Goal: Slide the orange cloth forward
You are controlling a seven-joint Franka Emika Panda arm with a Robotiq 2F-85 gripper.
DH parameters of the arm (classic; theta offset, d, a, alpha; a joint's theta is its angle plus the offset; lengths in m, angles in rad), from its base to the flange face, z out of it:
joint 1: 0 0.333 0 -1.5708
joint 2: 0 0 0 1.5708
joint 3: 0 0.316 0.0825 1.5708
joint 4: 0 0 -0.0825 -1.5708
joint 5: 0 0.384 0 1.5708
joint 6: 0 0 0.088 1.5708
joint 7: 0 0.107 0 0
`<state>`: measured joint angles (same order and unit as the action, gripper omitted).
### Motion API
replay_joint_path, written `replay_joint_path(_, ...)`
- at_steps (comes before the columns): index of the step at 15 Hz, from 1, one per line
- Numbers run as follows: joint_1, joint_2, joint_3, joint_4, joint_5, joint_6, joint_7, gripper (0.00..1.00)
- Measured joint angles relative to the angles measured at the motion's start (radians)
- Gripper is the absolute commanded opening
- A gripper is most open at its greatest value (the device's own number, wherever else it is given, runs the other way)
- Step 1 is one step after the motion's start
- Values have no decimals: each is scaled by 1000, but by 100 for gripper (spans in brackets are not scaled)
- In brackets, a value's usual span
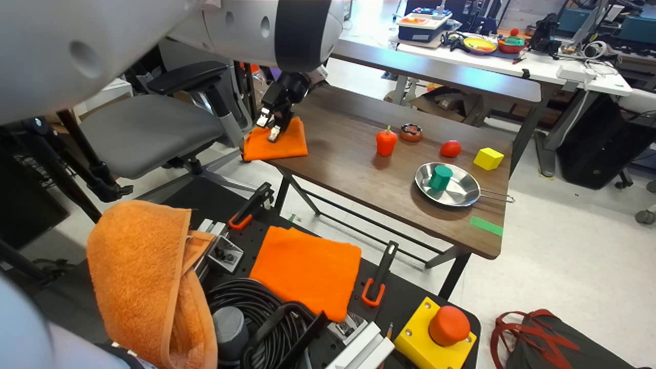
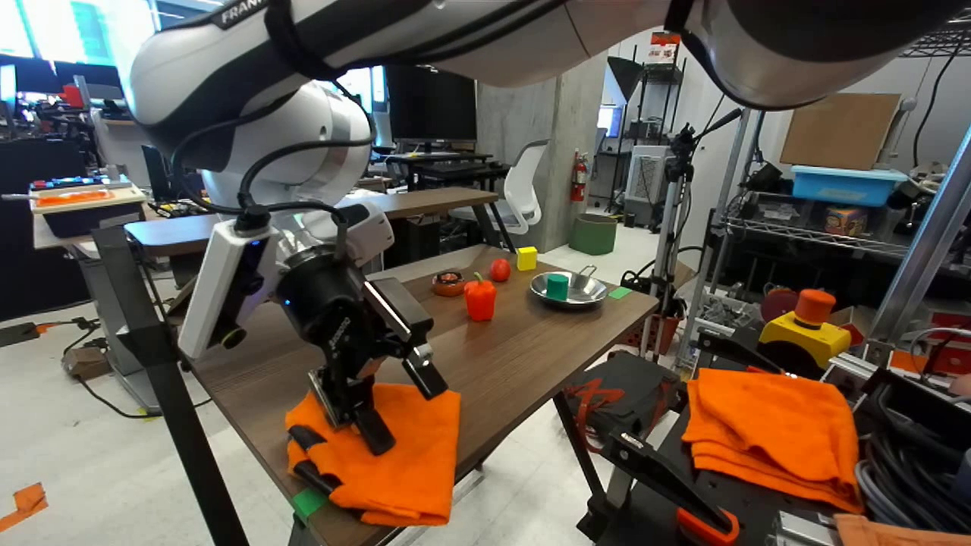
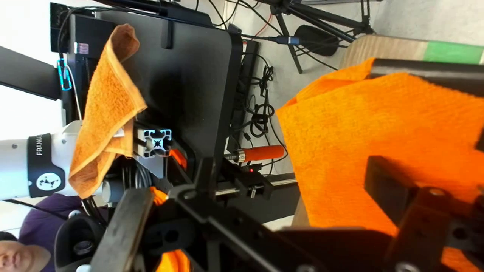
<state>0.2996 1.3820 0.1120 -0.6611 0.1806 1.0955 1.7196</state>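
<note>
Two fingers (image 2: 375,434), spread and empty, reach over the orange cloth (image 2: 410,464), likely for pressing, the red pepper (image 2: 480,301) well apart from it, seemingly leaving sliding room.

The bright orange, roughly rectangular fabric cloth (image 2: 417,462) lies folded and mostly flat, 1 side rumpled, near a corner of the brown wood-grain table (image 2: 516,356), reaching its long edge.
</note>
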Motion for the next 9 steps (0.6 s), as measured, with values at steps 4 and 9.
replay_joint_path(4,46,-56,0,46,-46,18,-43,100)
replay_joint_path(9,103,-161,-2,39,-99,1,-80,100)
